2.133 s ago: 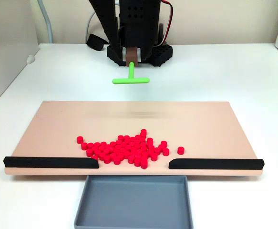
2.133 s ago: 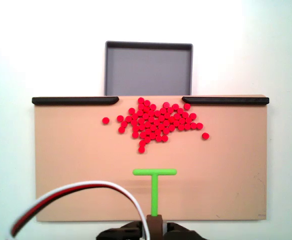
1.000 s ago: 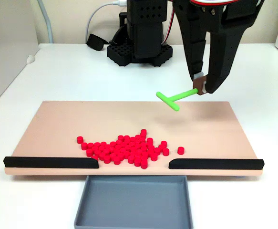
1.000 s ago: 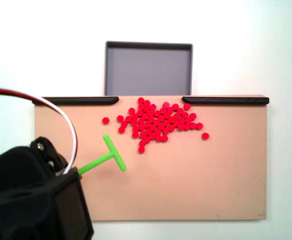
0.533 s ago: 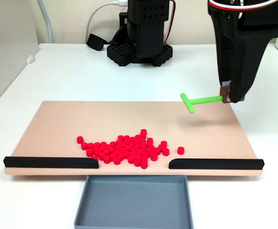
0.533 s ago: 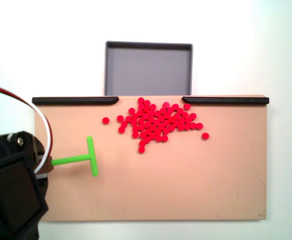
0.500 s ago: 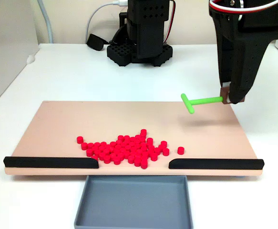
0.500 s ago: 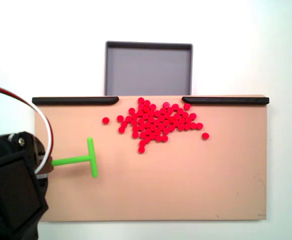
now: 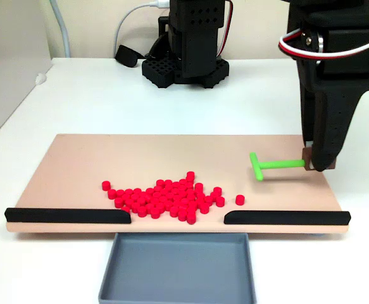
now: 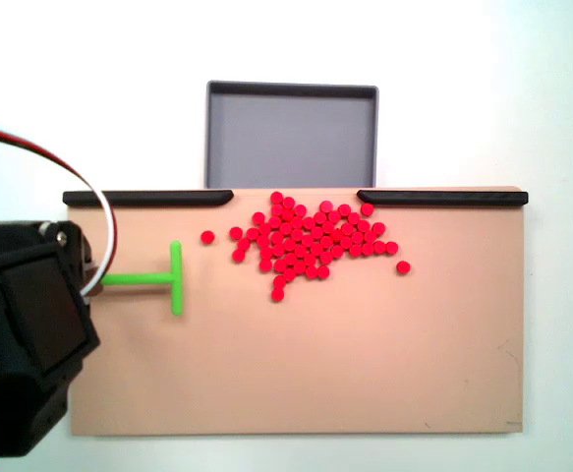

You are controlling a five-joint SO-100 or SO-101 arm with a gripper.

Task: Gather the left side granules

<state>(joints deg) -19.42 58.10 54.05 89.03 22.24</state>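
Observation:
Dozens of small red granules (image 9: 165,199) lie heaped near the front middle of the tan board (image 9: 95,158); one stray granule (image 9: 240,199) sits to the right of the heap. In the other fixed view the granules (image 10: 311,244) lie just below the gap between the black rails, with a stray granule (image 10: 207,237) nearest the tool. My gripper (image 9: 313,166) is shut on the stem of the green T-shaped tool (image 9: 269,164) at the board's right edge. The tool (image 10: 163,279) is held low over the board, its crossbar facing the heap, clear of the granules.
Two black rails (image 9: 67,216) (image 9: 287,217) line the board's front edge with a gap between them. A grey tray (image 9: 178,266) sits below that gap. The arm's black base (image 9: 184,60) stands behind the board. White table surrounds everything.
The gripper carried the tool from the board's rear centre to the right side in the front fixed view, then lowered and advanced it toward the railed edge. The granules have not moved.

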